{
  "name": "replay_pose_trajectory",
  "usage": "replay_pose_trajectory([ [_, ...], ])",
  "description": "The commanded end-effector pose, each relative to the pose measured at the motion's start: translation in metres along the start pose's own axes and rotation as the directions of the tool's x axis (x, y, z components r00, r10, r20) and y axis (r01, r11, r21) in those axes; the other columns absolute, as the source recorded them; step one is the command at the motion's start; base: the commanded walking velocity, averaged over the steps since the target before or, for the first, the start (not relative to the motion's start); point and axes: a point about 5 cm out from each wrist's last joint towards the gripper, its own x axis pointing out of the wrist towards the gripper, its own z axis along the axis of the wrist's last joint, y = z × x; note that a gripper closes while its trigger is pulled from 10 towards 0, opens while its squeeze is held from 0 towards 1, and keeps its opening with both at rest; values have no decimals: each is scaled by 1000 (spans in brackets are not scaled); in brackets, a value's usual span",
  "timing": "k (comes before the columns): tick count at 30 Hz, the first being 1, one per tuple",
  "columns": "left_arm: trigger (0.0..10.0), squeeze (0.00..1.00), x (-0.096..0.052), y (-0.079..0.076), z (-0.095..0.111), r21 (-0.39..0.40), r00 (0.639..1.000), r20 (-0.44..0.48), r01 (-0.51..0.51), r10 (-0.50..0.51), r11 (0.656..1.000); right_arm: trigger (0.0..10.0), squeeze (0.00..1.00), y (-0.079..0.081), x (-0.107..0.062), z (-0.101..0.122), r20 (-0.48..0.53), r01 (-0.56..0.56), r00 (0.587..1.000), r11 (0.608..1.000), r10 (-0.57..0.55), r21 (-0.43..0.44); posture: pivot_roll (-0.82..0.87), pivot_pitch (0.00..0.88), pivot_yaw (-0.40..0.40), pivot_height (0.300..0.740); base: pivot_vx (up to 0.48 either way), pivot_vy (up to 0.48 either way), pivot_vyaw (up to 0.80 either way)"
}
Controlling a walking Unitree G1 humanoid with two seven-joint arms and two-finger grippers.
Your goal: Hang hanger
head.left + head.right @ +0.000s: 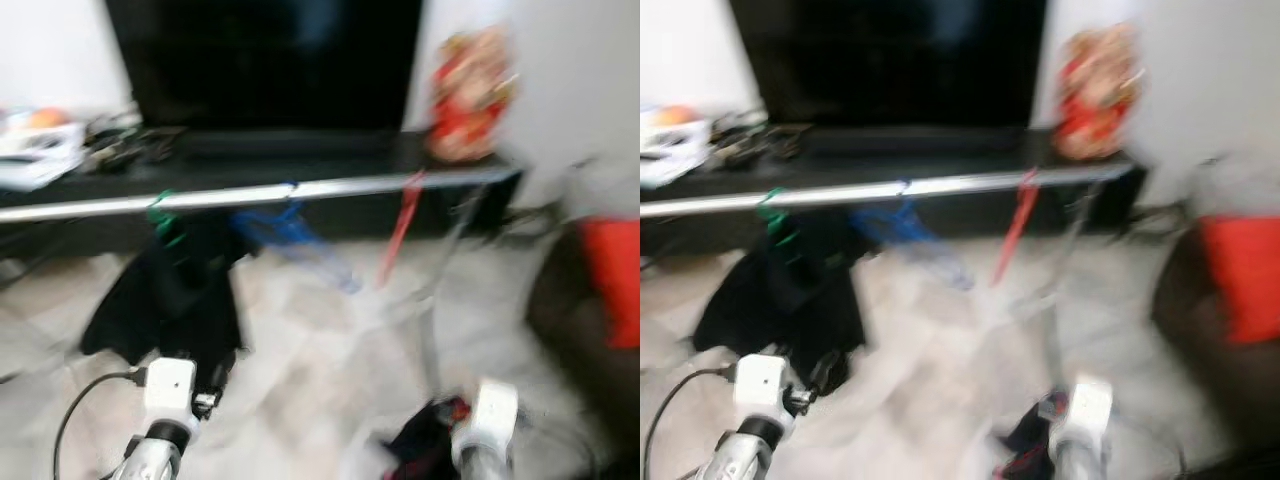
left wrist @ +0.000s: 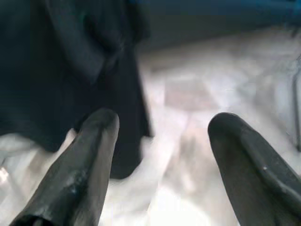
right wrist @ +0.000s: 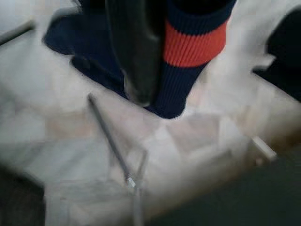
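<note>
Across the blurred scene runs a silver rail, the landmark for what follows. On the rail hang three hangers: a green hanger carrying a dark garment, a blue hanger beside it toward the rail's middle, and a red hanger further toward the rail's right end. Behind the rail stands a low dark bench with a black screen on it and a red and gold ornament at its right end.

Below the rail, under the dark garment, the left hand hovers over the pale tiled floor; its two black fingers stand well apart, holding nothing. Below the rail's right part, the right hand is low, closed on a navy garment with an orange stripe. Whether a hanger sits inside this garment cannot be told.
</note>
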Motion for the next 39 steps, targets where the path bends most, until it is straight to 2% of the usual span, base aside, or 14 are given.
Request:
replay_pose_trajectory([
  [1,10000,0,5,4,10,21,999,41,4,-4,1000,10000,0,10,3,6,14,-25,1000,1000,25,4,102,17,19,740,0,0,0],
  [25,10000,0,7,-4,16,-12,995,56,81,-80,997,10000,0,-8,6,21,92,65,994,998,-66,10,105,15,17,740,0,0,0],
  [30,10000,0,5,-1,16,-9,996,52,76,-75,997,10000,0,-19,4,23,116,116,986,993,-116,4,106,17,17,740,0,0,0],
  [39,10000,0,6,-2,15,-14,996,53,77,-76,997,10000,0,-29,4,31,164,143,977,989,-137,-28,100,15,16,740,138,0,0],
])
